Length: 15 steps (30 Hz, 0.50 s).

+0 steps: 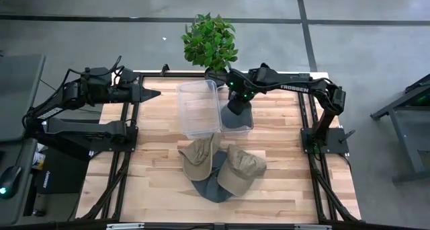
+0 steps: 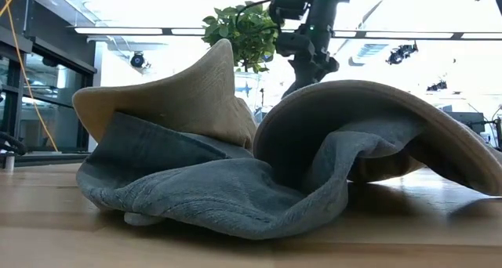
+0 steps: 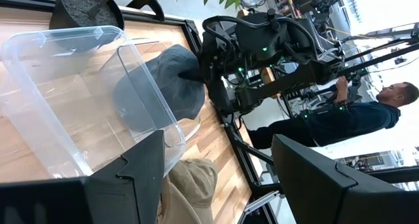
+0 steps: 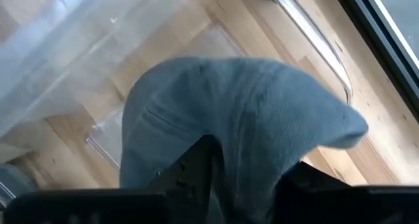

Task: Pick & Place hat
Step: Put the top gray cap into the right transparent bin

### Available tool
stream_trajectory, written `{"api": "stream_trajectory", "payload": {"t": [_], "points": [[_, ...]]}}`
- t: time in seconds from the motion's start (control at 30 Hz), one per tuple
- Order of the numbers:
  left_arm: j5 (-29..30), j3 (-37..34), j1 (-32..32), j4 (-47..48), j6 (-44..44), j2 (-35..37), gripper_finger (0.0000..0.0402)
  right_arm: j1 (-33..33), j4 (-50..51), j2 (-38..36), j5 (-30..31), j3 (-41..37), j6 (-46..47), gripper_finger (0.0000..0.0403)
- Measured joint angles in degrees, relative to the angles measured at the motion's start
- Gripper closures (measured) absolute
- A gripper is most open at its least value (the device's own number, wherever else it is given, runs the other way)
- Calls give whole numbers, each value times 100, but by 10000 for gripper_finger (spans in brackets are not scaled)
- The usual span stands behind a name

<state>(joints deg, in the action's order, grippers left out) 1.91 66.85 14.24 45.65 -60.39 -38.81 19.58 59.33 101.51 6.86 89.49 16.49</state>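
A grey-blue hat [image 1: 236,120] hangs in my right gripper [image 1: 235,106] just to the right of a clear plastic bin [image 1: 197,107]. It fills the right wrist view [image 4: 249,112] and also shows in the left wrist view [image 3: 157,86]. Three more hats lie in a pile on the table's near middle. Two of them are tan [image 1: 199,152] [image 1: 240,168] and rest on a grey-blue one [image 1: 213,184]. In the low view the grey-blue one [image 2: 212,186] lies under the tan ones [image 2: 184,95]. My left gripper [image 1: 153,94] is open and empty at the far left, pointing toward the bin. My right gripper pinches the cloth of the grey-blue hat's crown [image 4: 245,162] between its two fingers [image 4: 196,168]. The fingers come from above, pointing down. The hat hangs below them, bulging out, at the clear bin's right wall [image 3: 171,129]. I cannot tell whether its lower edge rests on anything.
A potted green plant [image 1: 209,42] stands at the table's far edge behind the bin. Black frame rails run along both sides of the wooden table [image 1: 282,189]. A person [image 3: 353,116] stands beyond the table's right side.
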Motion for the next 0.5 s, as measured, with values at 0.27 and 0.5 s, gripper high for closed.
{"api": "stream_trajectory", "payload": {"t": [0.27,0.5], "points": [[2,0,0,0,-7,2,160,60,237,-148,-105,0,51,285],[2,0,0,0,-6,0,160,226,235,-651,-96,0,127,273]]}}
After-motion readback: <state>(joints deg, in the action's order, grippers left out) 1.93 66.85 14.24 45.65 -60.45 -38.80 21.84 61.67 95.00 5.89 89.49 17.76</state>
